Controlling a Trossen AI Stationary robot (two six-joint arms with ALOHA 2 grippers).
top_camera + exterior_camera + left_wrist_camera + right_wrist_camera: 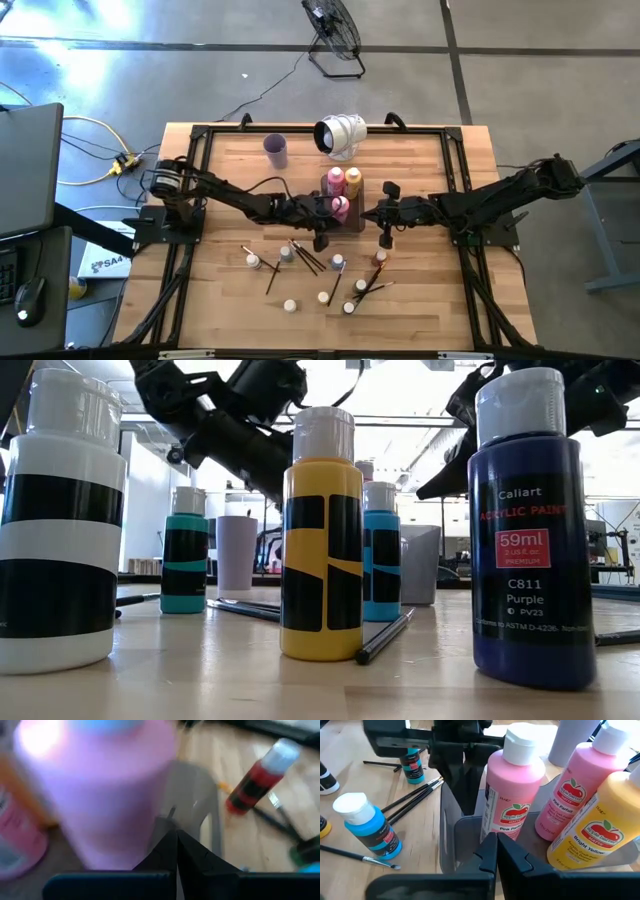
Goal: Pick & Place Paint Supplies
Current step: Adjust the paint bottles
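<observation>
Low view puts the nearest work first: a white bottle (60,520), a yellow bottle (321,535) and a purple bottle (530,530) stand on the table (200,680) with a brush (385,637) lying between them, and two teal and blue bottles stand a little behind. None of these has been put away yet. From above, more small bottles and several brushes (305,257) lie scattered over the near half of the table, so most of the job is left.

Farther in, at mid-table, the tray (465,827) holds three large bottles: two pink bottles (512,795) and a yellow one (592,827). That much looks done. The left gripper (322,208) hangs just beside the tray's near pink bottle, its fingers pressed together and holding nothing. The right gripper (384,222) sits just right of the tray, also clenched and empty.

Beyond the tray stand the purple cup (276,150) and a white fan-like unit (341,135), untouched.
</observation>
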